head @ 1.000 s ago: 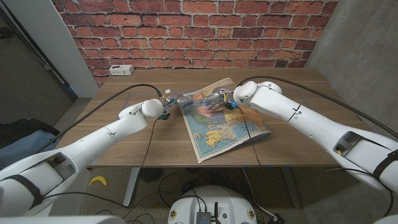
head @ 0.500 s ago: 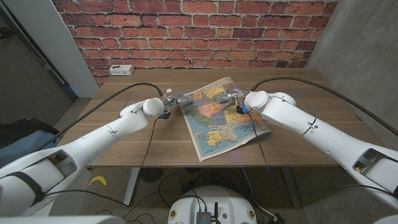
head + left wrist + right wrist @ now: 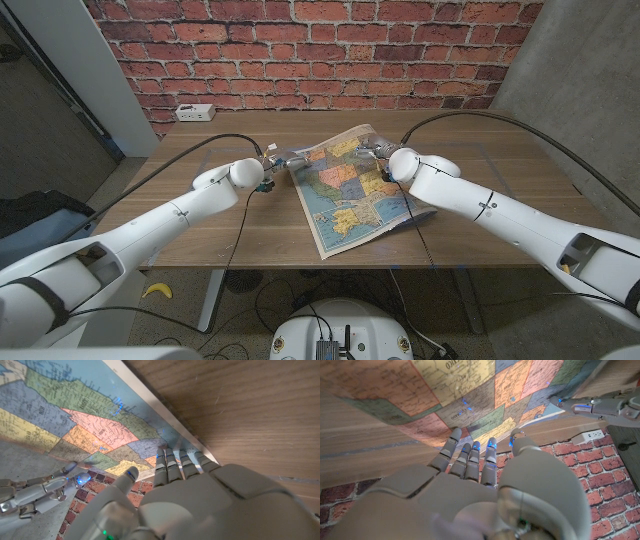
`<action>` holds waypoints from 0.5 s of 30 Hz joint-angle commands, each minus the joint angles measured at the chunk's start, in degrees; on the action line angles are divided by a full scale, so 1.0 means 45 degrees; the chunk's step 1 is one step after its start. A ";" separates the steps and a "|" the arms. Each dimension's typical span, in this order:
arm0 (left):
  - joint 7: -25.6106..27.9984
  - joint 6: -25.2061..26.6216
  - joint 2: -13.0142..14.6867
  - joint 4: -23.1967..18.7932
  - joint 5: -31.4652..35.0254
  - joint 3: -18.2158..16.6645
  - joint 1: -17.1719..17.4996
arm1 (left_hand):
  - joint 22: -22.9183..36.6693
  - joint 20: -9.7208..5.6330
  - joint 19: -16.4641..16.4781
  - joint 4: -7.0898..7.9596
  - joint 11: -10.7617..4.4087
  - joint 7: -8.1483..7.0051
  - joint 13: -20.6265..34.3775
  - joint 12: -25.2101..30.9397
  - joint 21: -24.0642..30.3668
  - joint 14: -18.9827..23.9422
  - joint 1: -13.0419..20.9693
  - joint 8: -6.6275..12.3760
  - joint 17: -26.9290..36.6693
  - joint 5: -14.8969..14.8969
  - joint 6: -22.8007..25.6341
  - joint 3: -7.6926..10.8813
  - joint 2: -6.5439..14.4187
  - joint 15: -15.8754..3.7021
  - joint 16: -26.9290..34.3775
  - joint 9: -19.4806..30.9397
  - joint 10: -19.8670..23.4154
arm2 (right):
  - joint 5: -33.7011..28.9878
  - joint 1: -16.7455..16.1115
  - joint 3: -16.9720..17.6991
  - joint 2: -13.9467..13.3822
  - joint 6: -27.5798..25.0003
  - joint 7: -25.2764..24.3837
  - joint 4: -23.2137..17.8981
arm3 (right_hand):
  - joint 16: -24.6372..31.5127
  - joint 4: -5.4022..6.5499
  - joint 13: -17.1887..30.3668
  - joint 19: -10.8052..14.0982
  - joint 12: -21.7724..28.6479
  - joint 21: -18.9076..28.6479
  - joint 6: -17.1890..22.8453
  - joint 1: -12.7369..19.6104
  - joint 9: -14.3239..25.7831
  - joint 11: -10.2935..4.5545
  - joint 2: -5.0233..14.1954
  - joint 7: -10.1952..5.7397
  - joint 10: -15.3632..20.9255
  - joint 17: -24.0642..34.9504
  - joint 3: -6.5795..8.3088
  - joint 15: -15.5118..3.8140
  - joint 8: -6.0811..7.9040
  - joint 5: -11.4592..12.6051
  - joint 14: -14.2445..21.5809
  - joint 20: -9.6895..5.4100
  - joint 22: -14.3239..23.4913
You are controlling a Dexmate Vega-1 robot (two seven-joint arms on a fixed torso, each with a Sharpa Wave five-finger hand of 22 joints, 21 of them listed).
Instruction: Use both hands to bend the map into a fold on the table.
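Colourful paper map [image 3: 352, 190] lies spread on the wooden table [image 3: 240, 225], its near-right edge hidden by the right arm. Left hand [image 3: 279, 161], fingers [image 3: 170, 462] together, touches its border; right hand [image 3: 470, 485], fingers [image 3: 470, 457] slightly apart, reaches toward it, contact unclear.

Both arms are extended from the near edge toward the map [image 3: 355, 190], used here as the landmark. The left hand [image 3: 281, 161] is held at the map's far-left corner, its fingers [image 3: 172, 462] stretched out straight onto the border. The right hand [image 3: 376, 153] is held at the far edge, fingers [image 3: 470, 455] extended and apart.
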 commanded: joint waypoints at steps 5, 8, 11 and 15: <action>0.0267 -0.0135 0.0166 -0.0325 0.0082 -0.0170 0.0215 | 0.0069 0.0450 0.0288 -0.0014 0.0007 0.0008 0.0045 0.0079 0.0122 -0.0058 0.0000 0.0088 0.0023 0.0014 0.0084 0.0211 0.1346 -0.0079 0.0030 0.0003 0.0048 | -0.3369 0.2160 -0.2670 0.1576 -0.0702 0.1154 0.2898 | -0.0010 0.0039 -0.0070 -0.0482 -0.0013 -0.0423 -0.0388 -0.0419 -0.0004 -0.0126 -0.0100 -0.0114 -0.0457 -0.0389 -0.0250 -0.0113 -0.0012 -0.0055 -0.0639 -0.0032 0.0034; 0.0360 -0.0066 0.0221 -0.0458 0.0091 -0.0239 0.0307 | 0.0069 0.0474 0.0260 -0.0012 -0.0002 0.0006 0.0046 0.0078 0.0115 -0.0071 -0.0002 0.0082 0.0023 0.0009 0.0064 0.0249 0.1340 -0.0078 0.0030 0.0003 0.0035 | -0.3749 0.2536 -0.2992 0.2039 -0.0817 0.1476 0.3681 | 0.0021 0.0038 -0.0085 -0.0473 -0.0025 -0.0476 -0.0588 -0.0477 -0.0010 -0.0189 -0.0120 -0.0188 -0.0589 -0.0483 -0.0292 -0.0114 -0.0052 -0.0072 -0.0667 -0.0006 0.0032; 0.0531 -0.0049 0.0284 -0.0596 0.0136 -0.0310 0.0425 | 0.0070 0.0496 0.0222 -0.0008 0.0021 0.0009 0.0046 0.0071 0.0105 -0.0138 -0.0007 0.0065 0.0024 0.0002 0.0012 0.0303 0.1331 -0.0065 0.0013 0.0003 0.0001 | -0.3999 0.2805 -0.3199 0.2496 -0.0892 0.1689 0.4499 | 0.0037 0.0054 -0.0101 -0.0481 -0.0032 -0.0539 -0.0773 -0.0541 -0.0015 -0.0219 -0.0101 -0.0228 -0.0722 -0.0572 -0.0324 -0.0150 -0.0075 -0.0082 -0.0741 0.0004 0.0032; 0.0828 -0.0083 0.0375 -0.0797 0.0180 -0.0441 0.0625 | 0.0071 0.0557 0.0058 0.0012 0.0068 -0.0025 0.0049 0.0005 0.0057 -0.0328 -0.0035 -0.0017 0.0031 -0.0019 -0.0264 0.0422 0.1304 -0.0027 -0.0021 0.0004 -0.0231 | -0.4237 0.3175 -0.3492 0.3116 -0.1109 0.2001 0.5600 | 0.0060 0.0077 -0.0122 -0.0486 -0.0042 -0.0622 -0.0993 -0.0619 -0.0022 -0.0347 -0.0052 -0.0282 -0.0904 -0.0688 -0.0356 -0.0186 -0.0083 -0.0087 -0.0830 0.0019 0.0033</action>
